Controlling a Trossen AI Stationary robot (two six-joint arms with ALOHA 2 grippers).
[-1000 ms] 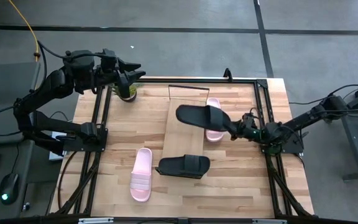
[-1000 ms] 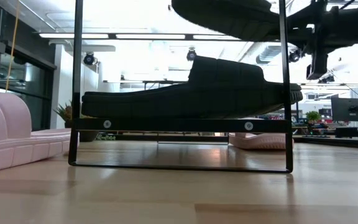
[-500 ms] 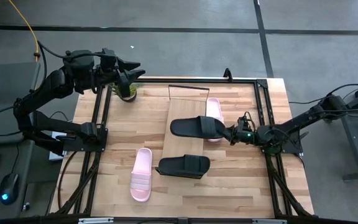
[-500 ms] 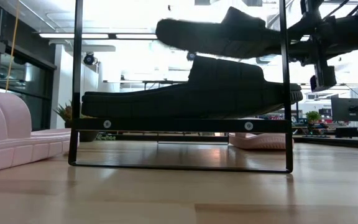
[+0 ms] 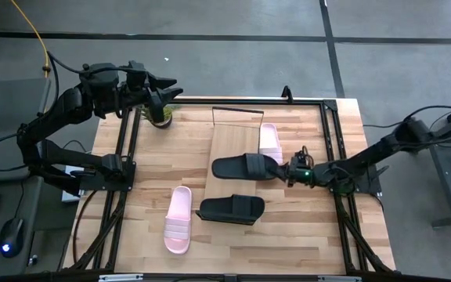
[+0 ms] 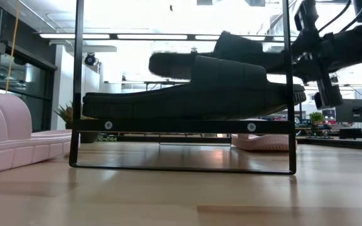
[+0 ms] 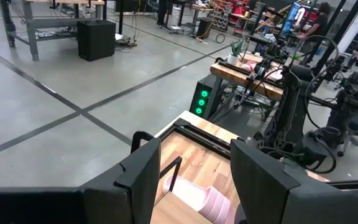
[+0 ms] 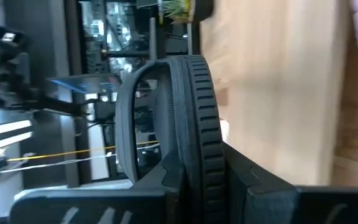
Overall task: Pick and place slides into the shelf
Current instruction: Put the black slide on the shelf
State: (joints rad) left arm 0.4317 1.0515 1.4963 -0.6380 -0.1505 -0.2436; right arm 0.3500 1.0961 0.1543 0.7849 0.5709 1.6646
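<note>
The right gripper (image 5: 290, 171) held a black slide (image 5: 245, 166) by its toe, over the middle of the shelf (image 5: 234, 141). A second black slide (image 5: 231, 209) lay at the shelf's near end. The left gripper (image 5: 171, 87) waited partly open above the table's (image 5: 143, 207) far left corner.

Two dark robot arms, made of black links and joints.

The left arm (image 5: 69, 117) is thick and matte black, with rounded joint housings and black cables running along its links. The right arm (image 5: 382, 153) is thinner, also black, with loose cables near its wrist and a small green light there. The left gripper (image 7: 194, 180) has two wide, flat, angular black fingers (image 7: 138, 177) with bevelled edges.
</note>
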